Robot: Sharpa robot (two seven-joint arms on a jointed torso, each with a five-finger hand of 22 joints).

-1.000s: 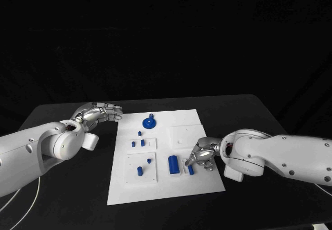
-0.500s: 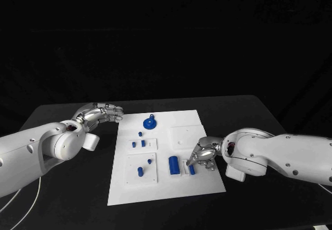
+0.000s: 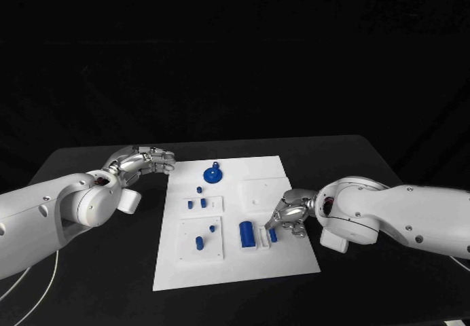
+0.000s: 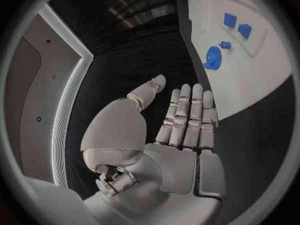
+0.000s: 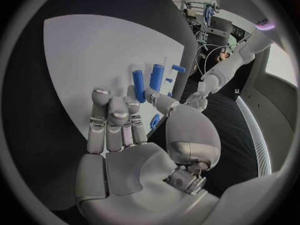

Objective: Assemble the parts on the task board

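While the left hand (image 3: 145,161) hovers open off the task board (image 3: 235,261), the right hand (image 3: 286,219) pinches a blue part (image 3: 272,237).

No readable text, label, brand, number or sign anywhere: none on the task board (image 3: 284,261), none on the blue parts (image 3: 245,233), none on either hand or arm, none on the counter (image 3: 88,299).
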